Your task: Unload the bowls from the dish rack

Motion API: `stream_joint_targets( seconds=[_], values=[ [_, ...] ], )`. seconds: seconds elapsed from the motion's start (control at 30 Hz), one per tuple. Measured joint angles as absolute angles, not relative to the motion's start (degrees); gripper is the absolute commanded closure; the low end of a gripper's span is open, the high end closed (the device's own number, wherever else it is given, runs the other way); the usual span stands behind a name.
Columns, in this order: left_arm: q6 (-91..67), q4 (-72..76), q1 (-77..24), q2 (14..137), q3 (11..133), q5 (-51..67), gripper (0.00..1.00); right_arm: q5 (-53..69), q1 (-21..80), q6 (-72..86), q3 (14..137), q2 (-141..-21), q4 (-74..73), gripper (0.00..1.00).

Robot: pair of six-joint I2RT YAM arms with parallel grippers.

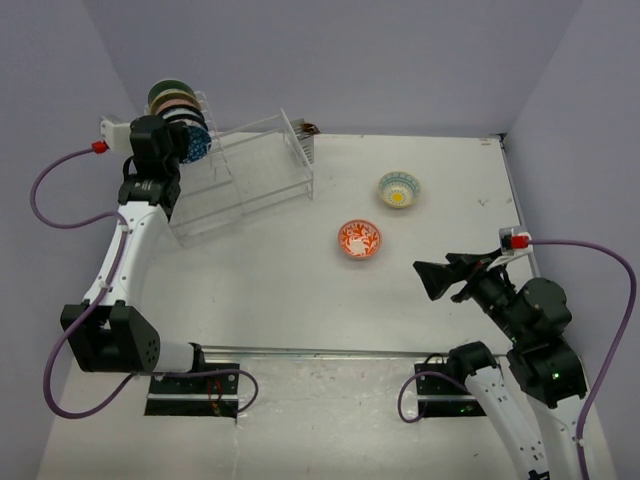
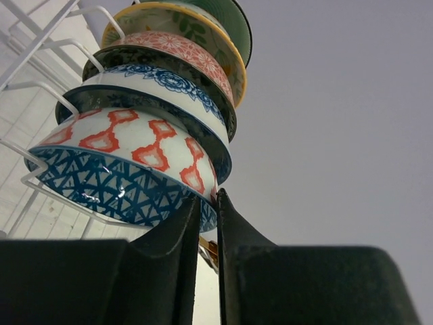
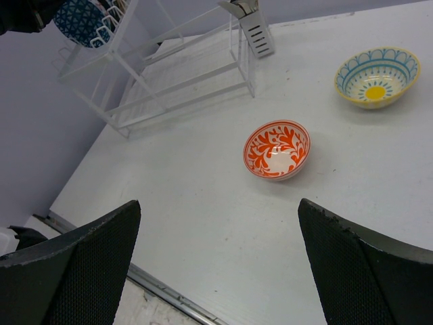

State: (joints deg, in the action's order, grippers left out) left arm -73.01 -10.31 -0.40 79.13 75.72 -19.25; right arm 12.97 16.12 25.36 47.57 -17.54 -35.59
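The clear dish rack point(image 1: 250, 170) stands at the far left, and several patterned bowls point(image 1: 172, 100) stand on edge in its tall tier. My left gripper point(image 1: 182, 142) is up at that tier. In the left wrist view the left gripper point(image 2: 208, 196) is shut on the rim of the nearest bowl point(image 2: 128, 156), which is blue-triangled inside and red-diamond patterned outside. The other bowls point(image 2: 176, 61) are stacked behind it against the rack's white wires point(image 2: 40, 101). An orange-red bowl point(image 1: 359, 240) and a teal-and-yellow bowl point(image 1: 399, 189) sit upright on the table. My right gripper point(image 1: 428, 280) hovers open and empty, near the orange-red bowl point(image 3: 277, 149).
A clear slotted caddy point(image 3: 254, 27) hangs on the rack's right end. The rack point(image 3: 176, 74) has a flat lower tier. A metal rail point(image 1: 320, 352) runs along the table's near edge. Purple walls enclose the table on three sides.
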Motion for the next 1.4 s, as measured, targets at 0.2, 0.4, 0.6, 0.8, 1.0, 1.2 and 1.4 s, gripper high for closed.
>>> stream_joint_targets(
  seconds=[0.2,0.4,0.6,0.8,1.0,1.2,1.4],
  values=[
    [-74.6,-10.2,-0.9,79.1,75.6,-18.4,1.00,13.0,16.1,25.2,47.5,-17.0,-35.6,0.01],
    [-75.0,-10.3,-0.9,79.1,75.6,-18.1,1.00,13.0,16.1,25.0,47.5,-16.6,-35.6,0.01],
    [-74.9,-7.8,-0.9,78.5,73.9,-17.6,1.00,13.0,16.1,24.9,47.5,-16.5,-35.6,0.01],
    [-74.0,-6.1,-0.8,77.6,73.6,-17.6,1.00,13.0,16.1,24.8,47.5,-16.5,-35.6,0.01],
    [-72.7,-5.3,-0.6,76.1,73.6,-17.6,1.00,13.1,16.1,24.8,47.5,-16.5,-35.5,0.01],
    [-72.2,-5.3,-0.6,75.2,73.6,-17.5,1.00,13.5,16.1,24.8,47.6,-17.3,-35.5,0.01],
    [-71.9,-5.1,-0.5,73.7,72.9,-16.2,1.00,13.9,16.1,24.8,47.6,-17.6,-35.5,0.01]
  ],
)
